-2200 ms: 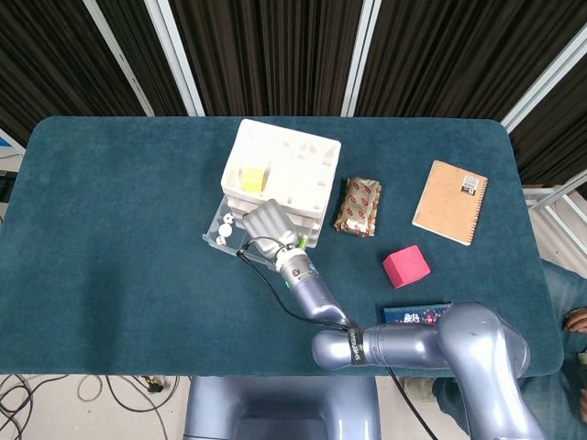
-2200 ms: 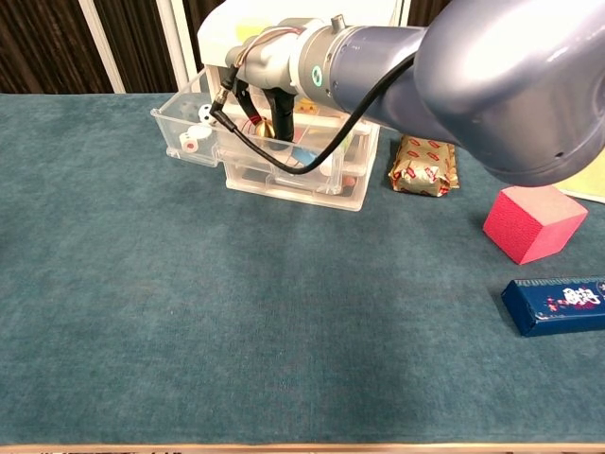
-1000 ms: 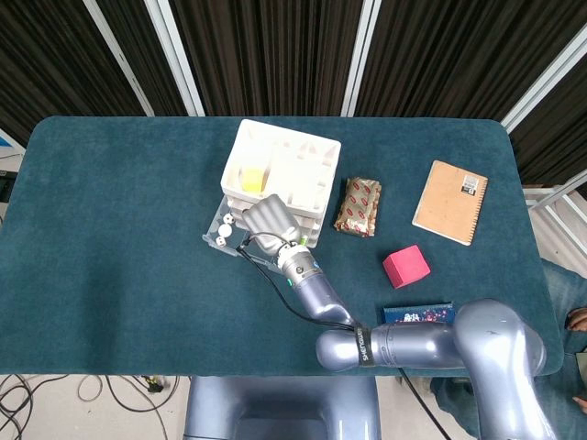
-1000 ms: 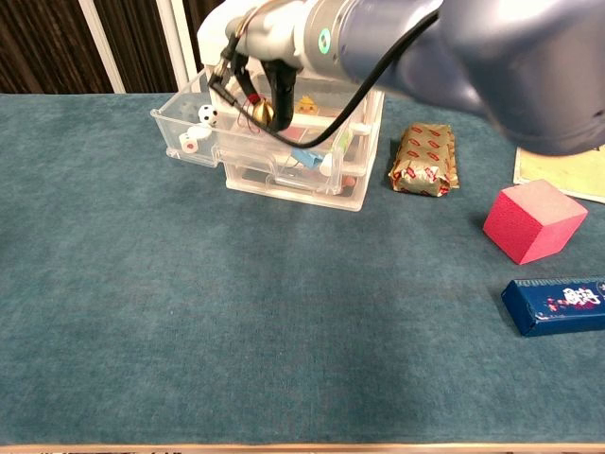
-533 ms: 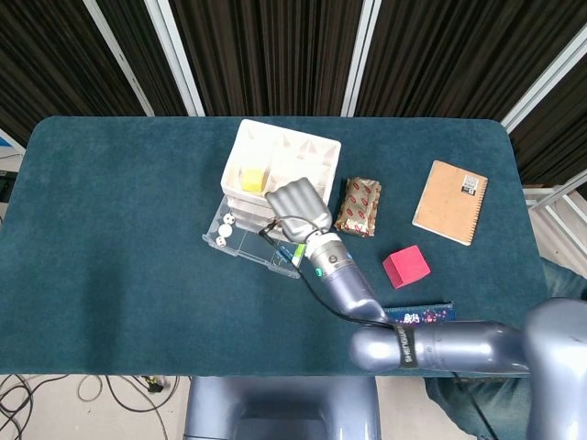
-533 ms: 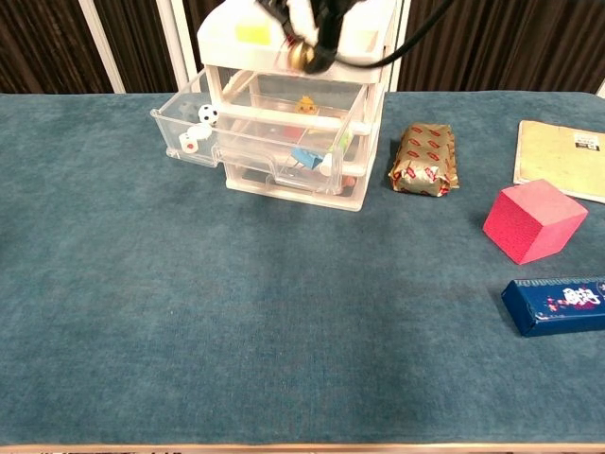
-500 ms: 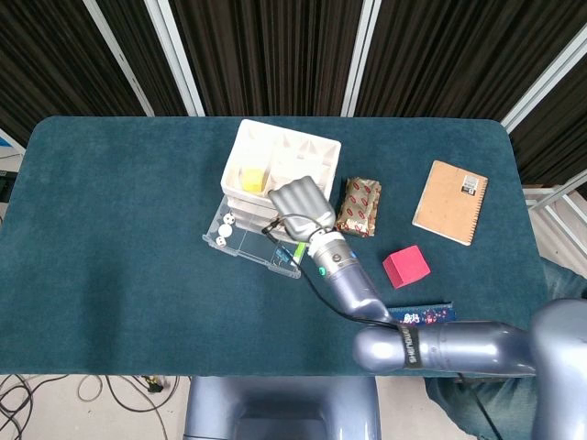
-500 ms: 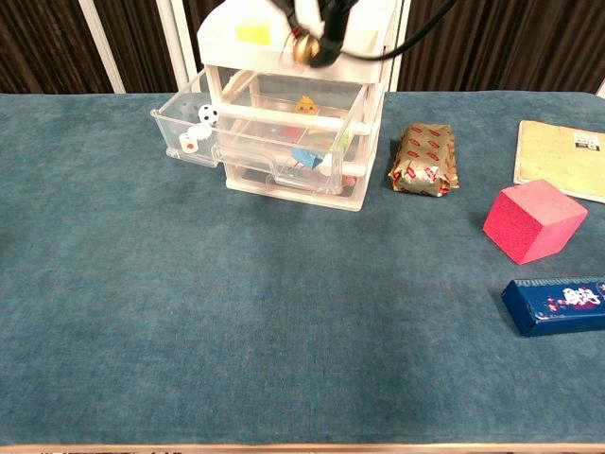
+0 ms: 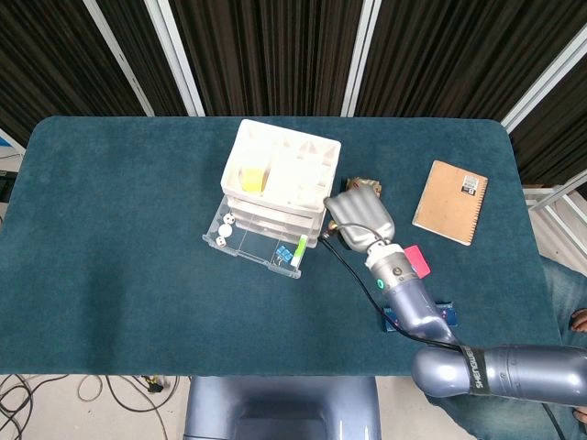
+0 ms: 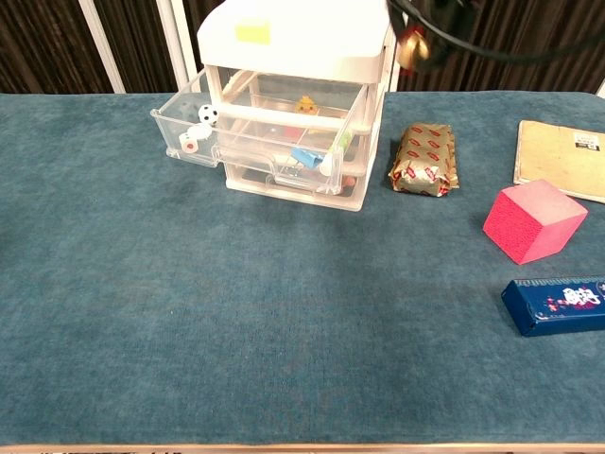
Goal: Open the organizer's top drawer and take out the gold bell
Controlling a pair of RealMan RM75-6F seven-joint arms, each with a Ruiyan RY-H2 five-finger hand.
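The white organizer (image 9: 280, 174) stands on the teal table (image 9: 119, 229) with its top drawer (image 10: 203, 123) pulled well out toward the robot; small white dice (image 10: 208, 114) lie in the drawer's left end. The right hand (image 9: 359, 218) hangs in the air just right of the organizer, above the gold-wrapped packet (image 10: 424, 159) that lies beside the organizer's right wall. In the chest view the gold bell (image 10: 411, 47) shows at the very top of the picture, right of the organizer's upper corner and clear of the drawer, held up by dark fingers that the frame edge mostly cuts off; the right hand grips it, though the head view shows only the back of the hand and a bit of the bell at its left edge. Further right of the organizer sit a pink cube (image 10: 533, 221), a brown notebook (image 9: 449, 202) and, nearer the robot, a dark blue box (image 10: 558, 305). The left hand shows in neither view.
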